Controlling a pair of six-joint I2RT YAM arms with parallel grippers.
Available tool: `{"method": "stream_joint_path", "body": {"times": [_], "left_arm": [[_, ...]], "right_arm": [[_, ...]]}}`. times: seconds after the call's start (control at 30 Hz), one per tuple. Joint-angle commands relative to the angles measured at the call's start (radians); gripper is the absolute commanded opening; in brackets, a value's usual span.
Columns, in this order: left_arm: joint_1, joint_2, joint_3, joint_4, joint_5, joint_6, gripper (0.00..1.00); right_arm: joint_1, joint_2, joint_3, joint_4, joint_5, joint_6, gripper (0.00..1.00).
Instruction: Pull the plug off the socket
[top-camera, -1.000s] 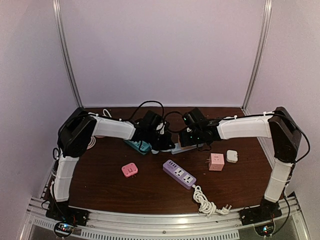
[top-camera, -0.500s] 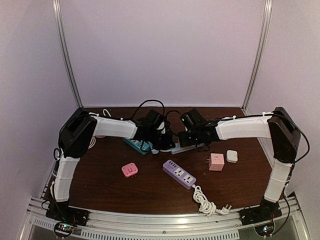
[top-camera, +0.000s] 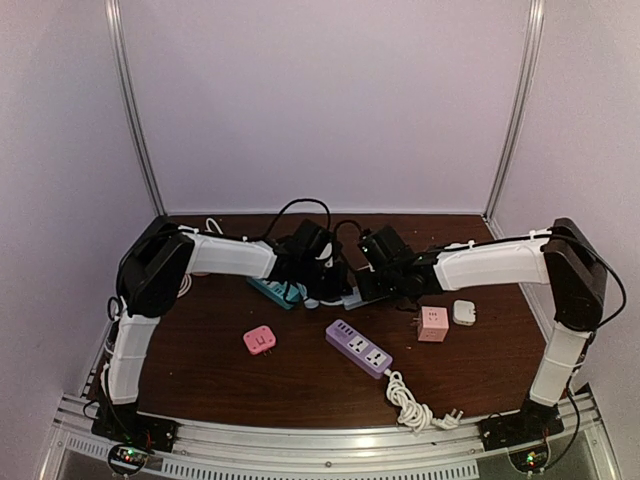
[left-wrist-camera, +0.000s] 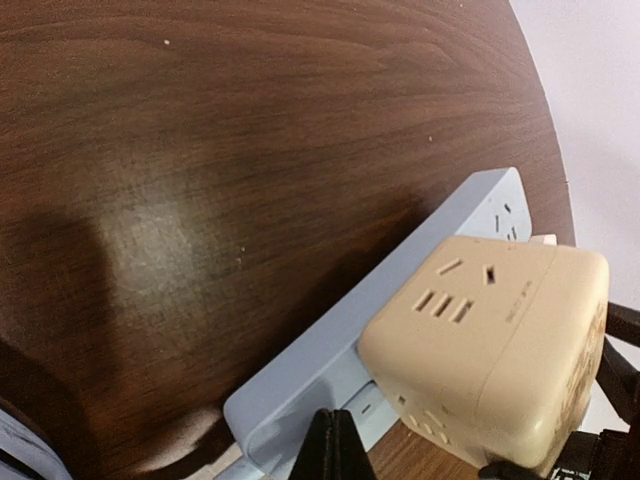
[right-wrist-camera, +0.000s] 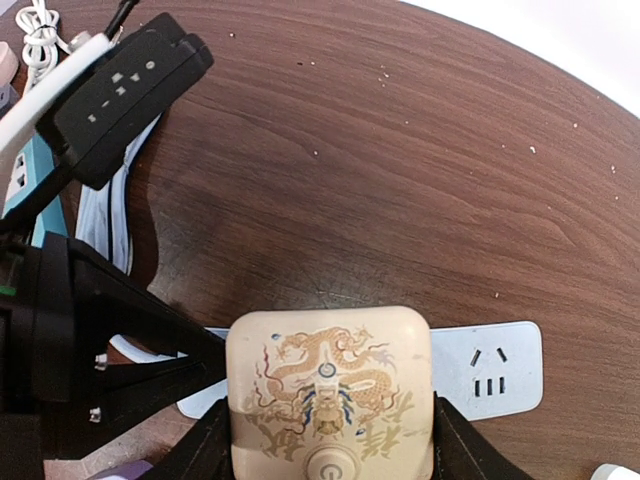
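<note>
at blue strip (right-wrist-camera: 490, 372), right gripper (right-wrist-camera: 330, 445) shifted left, gripping plug (right-wrist-camera: 328, 385)

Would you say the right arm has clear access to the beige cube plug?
Probably yes: the right gripper straddles the beige cube plug, touching both its sides, with nothing in between.

The dark wooden desk (top-camera: 200, 350) carried a purple power strip (top-camera: 358, 348) with its coiled white cord (top-camera: 412, 402), a pink cube adapter (top-camera: 260, 340) to its left, a salmon cube (top-camera: 433, 323) and a small white adapter (top-camera: 464, 312) to its right, and farther back a teal power strip (top-camera: 270, 290) and a pale blue power strip (left-wrist-camera: 300, 385).
</note>
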Motion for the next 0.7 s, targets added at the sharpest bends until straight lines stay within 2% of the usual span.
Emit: {"method": "stream_joint_path", "body": {"times": [0.0, 0.27, 0.4, 0.6, 0.67], "left_arm": [[-0.011, 0.093, -0.028, -0.150, -0.084, -0.006, 0.00], [-0.019, 0.099, -0.036, -0.159, -0.095, -0.005, 0.00], [-0.017, 0.043, -0.022, -0.156, -0.114, 0.045, 0.00], [-0.013, -0.104, 0.001, -0.134, -0.174, 0.210, 0.13], [-0.010, -0.146, -0.003, -0.125, -0.191, 0.268, 0.15]], "right_arm": [[0.084, -0.042, 0.042, 0.036, 0.015, -0.098, 0.22], [-0.013, -0.089, -0.004, 0.067, -0.133, -0.003, 0.21], [-0.018, -0.085, 0.017, 0.031, -0.132, -0.023, 0.21], [-0.032, -0.106, 0.037, -0.004, -0.149, -0.060, 0.21], [-0.049, -0.114, 0.039, -0.010, -0.186, -0.063, 0.21]]}}
